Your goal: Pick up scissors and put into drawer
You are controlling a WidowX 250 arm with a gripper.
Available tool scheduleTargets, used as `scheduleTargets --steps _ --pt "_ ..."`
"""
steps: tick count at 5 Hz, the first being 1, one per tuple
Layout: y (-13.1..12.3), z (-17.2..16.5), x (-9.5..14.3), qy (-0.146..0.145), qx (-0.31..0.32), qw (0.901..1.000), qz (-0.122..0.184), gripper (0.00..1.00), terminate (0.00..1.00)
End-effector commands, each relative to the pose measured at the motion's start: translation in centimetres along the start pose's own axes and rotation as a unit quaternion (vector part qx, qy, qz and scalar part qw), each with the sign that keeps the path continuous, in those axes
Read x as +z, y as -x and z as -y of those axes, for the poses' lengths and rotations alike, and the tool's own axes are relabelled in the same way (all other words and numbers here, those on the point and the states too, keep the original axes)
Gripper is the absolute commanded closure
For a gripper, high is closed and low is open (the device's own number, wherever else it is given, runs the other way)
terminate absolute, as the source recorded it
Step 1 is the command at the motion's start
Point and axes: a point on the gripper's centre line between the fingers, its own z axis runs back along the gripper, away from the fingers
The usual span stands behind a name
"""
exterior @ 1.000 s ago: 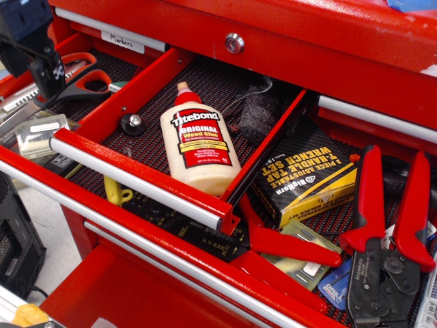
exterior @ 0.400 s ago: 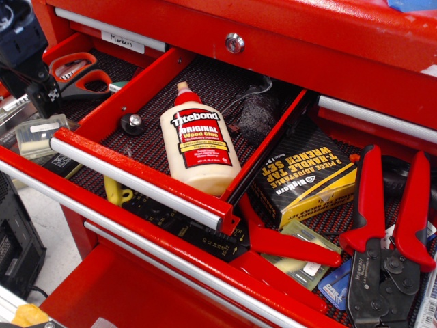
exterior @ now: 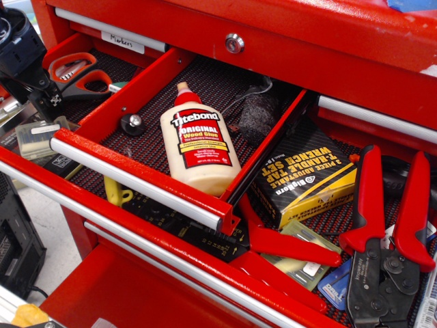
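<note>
The scissors [exterior: 76,71], with orange-red loop handles lined dark grey, lie in the far-left drawer compartment [exterior: 116,67]. Their blades run toward the lower left and are partly hidden behind my gripper. My black gripper [exterior: 41,102] hangs at the left edge of the view, just left of the handles and clear of them. It holds nothing. One dark finger [exterior: 49,101] shows plainly; the rest is cut off by the frame edge.
The middle open drawer [exterior: 136,171] holds a Titebond glue bottle [exterior: 198,140], a black knob [exterior: 133,123] and a dark pad [exterior: 258,113]. To the right lie a tap wrench box [exterior: 307,174] and red-handled crimping pliers [exterior: 389,232]. A clear plastic box [exterior: 37,133] sits below my gripper.
My gripper has drawn back to the left, off the scissors' handles, which now show fully. The scissors have stayed in the drawer.
</note>
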Motion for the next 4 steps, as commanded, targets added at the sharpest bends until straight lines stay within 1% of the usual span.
scheduleTargets --steps 1,2,3,4 --pt "0.4 0.7 1.1 -0.006 -0.001 0.9992 -0.039 1.0 0.0" --pt "-0.3 1.1 3.3 -0.009 -0.013 0.9964 -0.084 1.0 0.0" --pt "-0.6 1.2 4.6 -0.005 -0.015 0.9937 -0.111 1.0 0.0" --pt "-0.6 1.4 7.1 -0.004 -0.042 0.9923 -0.116 1.0 0.0"
